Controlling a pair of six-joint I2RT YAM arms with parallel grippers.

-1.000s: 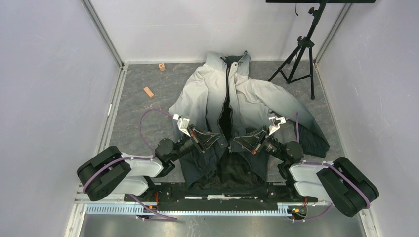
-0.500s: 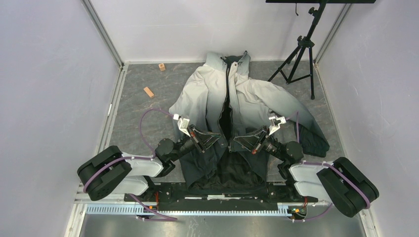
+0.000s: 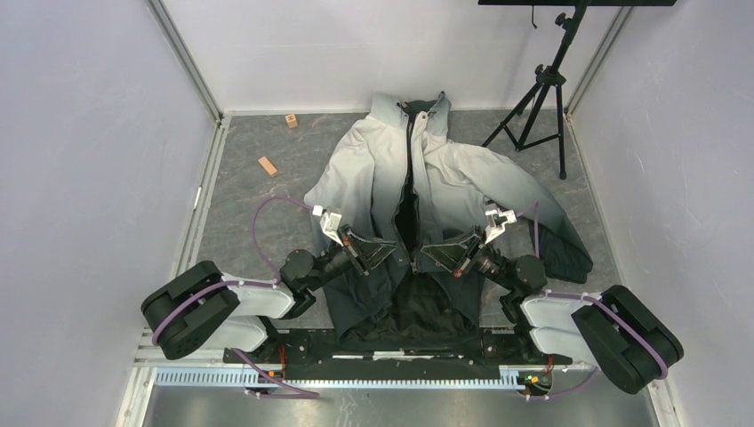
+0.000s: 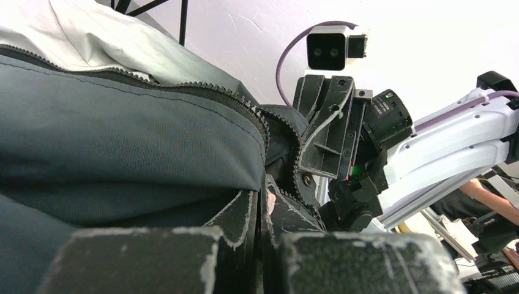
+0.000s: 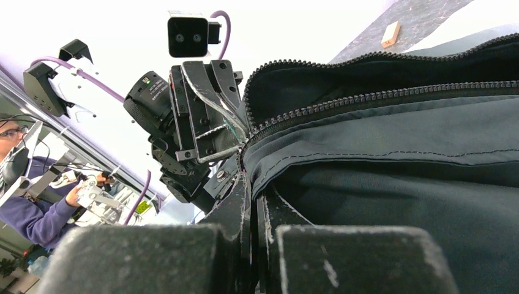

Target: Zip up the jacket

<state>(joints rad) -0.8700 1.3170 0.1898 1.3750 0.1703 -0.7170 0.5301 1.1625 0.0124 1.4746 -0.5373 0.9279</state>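
Hidden: in the top view both sets of fingertips were lost against black fabric, and the zipper's lower end could not be made out
Jacket: the jacket [image 3: 445, 173] lay flat mid-frame, collar toward the top and hem by the arm bases, with its front parted below the chest
Room: a tripod [image 3: 544, 93] stood at upper right; two wooden blocks [image 3: 268, 165] lay at upper left, well apart from the cloth
Left gripper [image 3: 381, 252]: reached in low from lower left, jaws nearly together, pinching one front edge beside the zipper teeth [image 4: 245, 105]
Right gripper [image 3: 432, 257]: mirrored from lower right, pinched the opposite edge likewise

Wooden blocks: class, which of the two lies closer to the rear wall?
The smaller block, almost against the rear wall; the longer orange block lies farther forward.
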